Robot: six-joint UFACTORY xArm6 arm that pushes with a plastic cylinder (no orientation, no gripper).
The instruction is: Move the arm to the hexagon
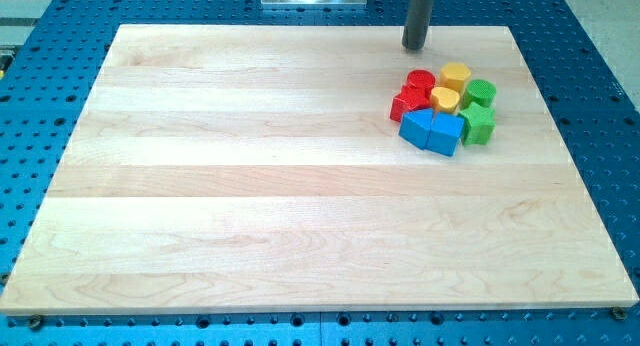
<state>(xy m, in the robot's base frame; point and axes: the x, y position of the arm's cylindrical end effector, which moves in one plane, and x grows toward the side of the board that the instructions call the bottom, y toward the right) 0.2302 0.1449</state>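
Wooden board carries one tight cluster of blocks at its two o'clock: blue blocks, red blocks, green blocks, yellow blocks. The hexagon is the yellow block at the cluster's top. My tip, no pincer, stands at their eleven o'clock, apart.

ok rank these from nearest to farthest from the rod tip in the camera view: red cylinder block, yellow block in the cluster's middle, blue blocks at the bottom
From my tip, near the board's top edge:
1. Red cylinder block, at the cluster's top left, just below the tip.
2. Yellow block in the cluster's middle, lower and slightly right.
3. Blue blocks, at the cluster's bottom edge, farthest.
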